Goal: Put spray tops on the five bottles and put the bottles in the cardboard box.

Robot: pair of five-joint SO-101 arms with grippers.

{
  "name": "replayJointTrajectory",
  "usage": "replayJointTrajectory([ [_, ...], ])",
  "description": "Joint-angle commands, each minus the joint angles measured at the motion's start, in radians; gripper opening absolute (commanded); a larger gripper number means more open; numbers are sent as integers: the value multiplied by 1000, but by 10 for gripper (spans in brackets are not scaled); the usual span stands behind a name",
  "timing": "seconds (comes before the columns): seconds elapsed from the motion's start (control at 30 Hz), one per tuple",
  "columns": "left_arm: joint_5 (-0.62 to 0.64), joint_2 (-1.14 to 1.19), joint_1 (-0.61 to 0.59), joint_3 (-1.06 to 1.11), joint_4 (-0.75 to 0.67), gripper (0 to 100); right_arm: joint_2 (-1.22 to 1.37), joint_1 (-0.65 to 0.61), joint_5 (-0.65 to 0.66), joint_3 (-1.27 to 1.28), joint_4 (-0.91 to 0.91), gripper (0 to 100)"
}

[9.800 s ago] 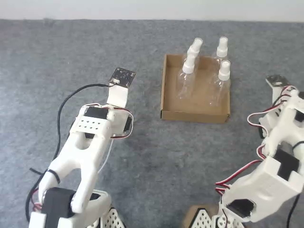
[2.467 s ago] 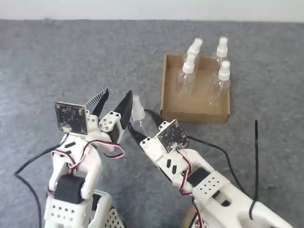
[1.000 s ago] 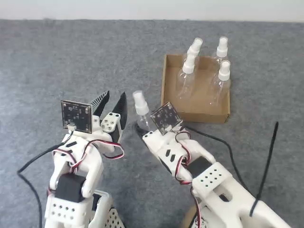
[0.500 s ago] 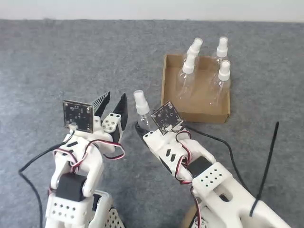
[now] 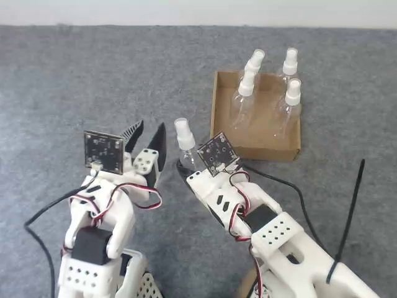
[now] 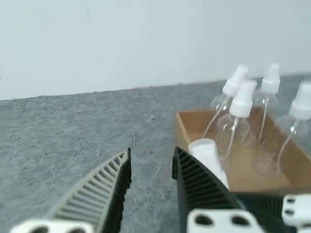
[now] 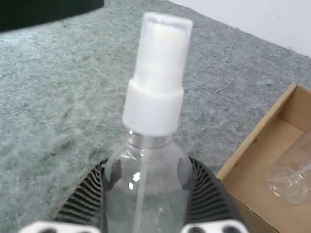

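Note:
A clear bottle (image 5: 188, 158) with a white spray top (image 5: 183, 132) stands upright in my right gripper (image 5: 186, 166), which is shut on its body, just left of the cardboard box (image 5: 213, 121). In the right wrist view the bottle (image 7: 146, 179) sits between the black fingers (image 7: 85, 199) with its spray top (image 7: 158, 73) seated on the neck. My left gripper (image 5: 149, 126) is open beside the bottle, nothing in it; in its own view the fingers (image 6: 114, 187) stand apart and the held spray top (image 6: 206, 151) peeks past one. Several topped bottles (image 5: 245, 99) stand in the box.
Grey carpet (image 5: 93, 74) covers the table, with free room to the left and behind. The box corner (image 7: 272, 160) lies close to the held bottle. Cables (image 5: 347, 205) trail from the right arm near the front.
The right gripper closed on the bottle beside the left gripper and raised it upright. Over the last second both arms have stayed almost still.

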Motion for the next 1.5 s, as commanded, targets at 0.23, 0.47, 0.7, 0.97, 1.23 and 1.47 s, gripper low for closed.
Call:
replayJointTrajectory([
  [0.23,-71,-6,5,-22,127,182,-42,94,-15,-328,348,6],
  [0.47,-107,-6,28,15,129,335,-31,104,-14,-491,446,6],
  [0.7,-107,-25,169,19,189,378,-31,232,-14,-572,495,6],
  [0.97,-101,-222,176,99,186,378,-31,206,-150,-591,490,6],
  [1.23,-100,-288,173,136,181,378,-39,58,-180,-618,503,6],
  [1.47,-107,-288,167,168,144,378,-44,15,-176,-624,616,6],
])
